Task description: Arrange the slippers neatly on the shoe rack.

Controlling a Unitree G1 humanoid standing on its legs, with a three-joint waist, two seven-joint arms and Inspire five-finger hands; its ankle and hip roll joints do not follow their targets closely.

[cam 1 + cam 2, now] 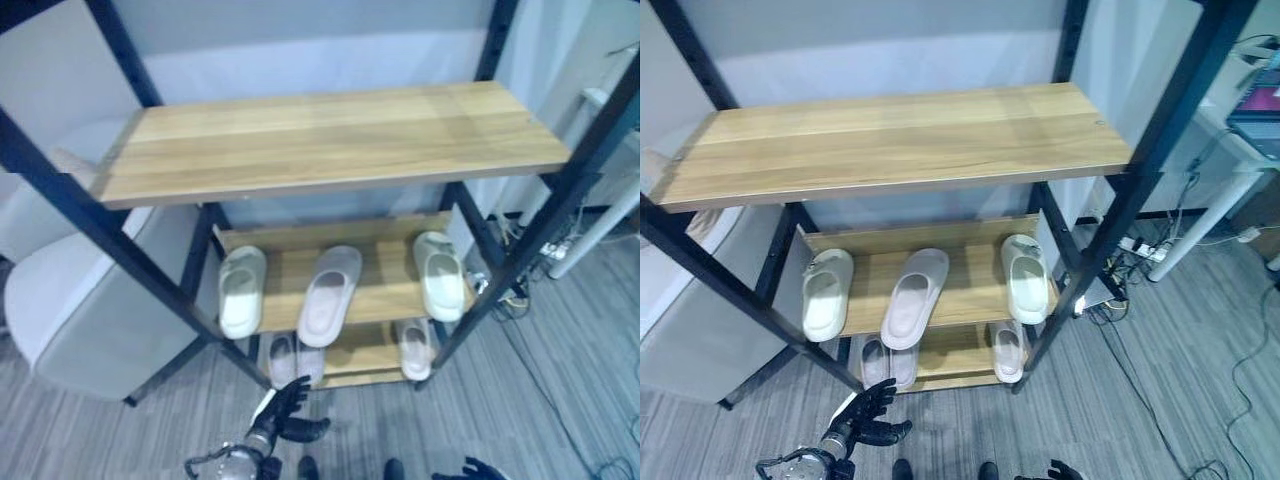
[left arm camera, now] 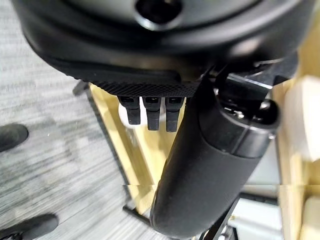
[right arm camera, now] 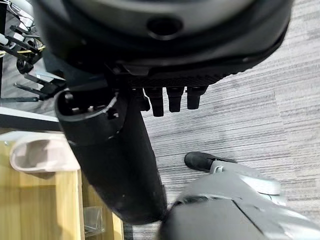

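Left robot hand (image 1: pixel 285 412) open, seemingly empty, near shoe rack (image 1: pixel 330 150) slippers (image 1: pixel 331 295).

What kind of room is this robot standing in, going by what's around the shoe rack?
Probably an office or lab corner, not a home hallway. The shoe rack with slippers stands on grey carpet flooring, a pale chair sits beside it, and loose cables and a power strip trail past a white desk leg.
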